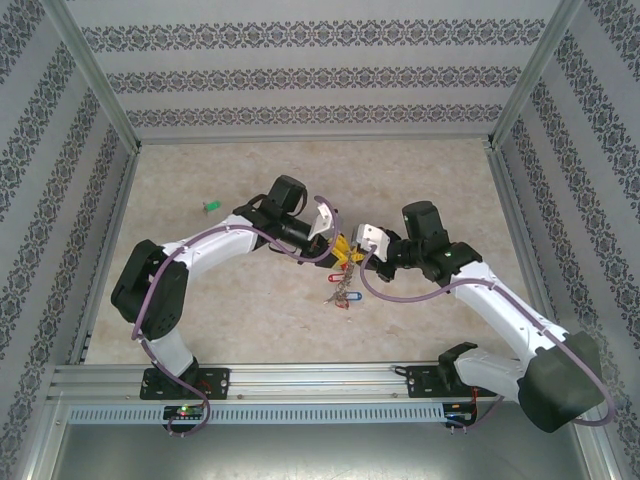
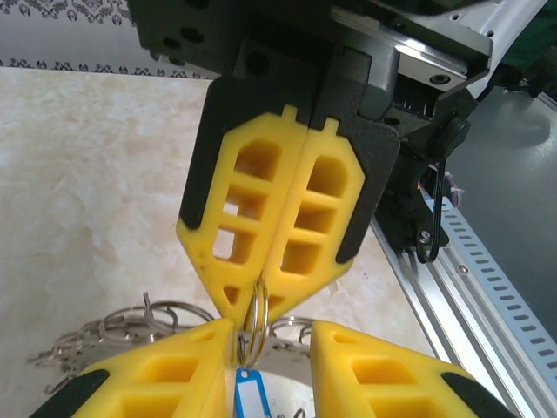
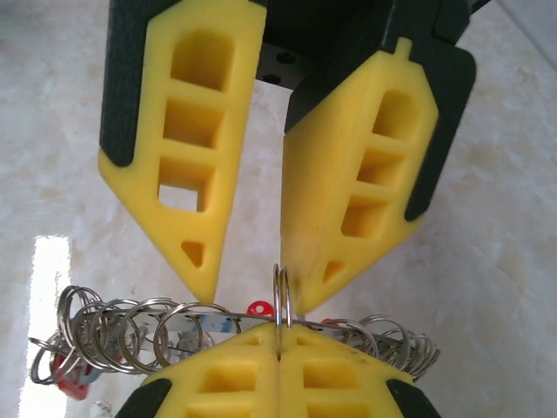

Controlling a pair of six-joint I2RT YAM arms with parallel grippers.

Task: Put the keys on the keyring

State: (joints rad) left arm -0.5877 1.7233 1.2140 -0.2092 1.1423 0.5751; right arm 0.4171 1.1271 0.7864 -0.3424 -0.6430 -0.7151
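Broadly, the job looked well under way but not finished. The pale, marbled bench carried little besides the work itself. The left arm and right arm reached in from either side and met over its middle.

The right tool was closed, its yellow pads pressed flat together and pinching a small split ring that stood upright between the tips. The left tool faced it nose to nose with its jaws apart. They straddled that same ring and clamped nothing, though one pad sat just beside the wire.

The keyring ran crosswise just behind the pinched ring, strung with a row of small wire loops on both sides of the right tool. From above, the keys showed as a bunch with red and blue tags near the meeting tools. I could not tell whether the bunch hung free or rested on the bench. A blue tag dangled well below the pinched ring.

By my reading, most keys were already on. The blue-tagged one hung low in the bunch, and whether the pinched ring had caught the keyring could not be made out. A green tag lay alone, well apart at the far left, so at least that key was left to fetch.
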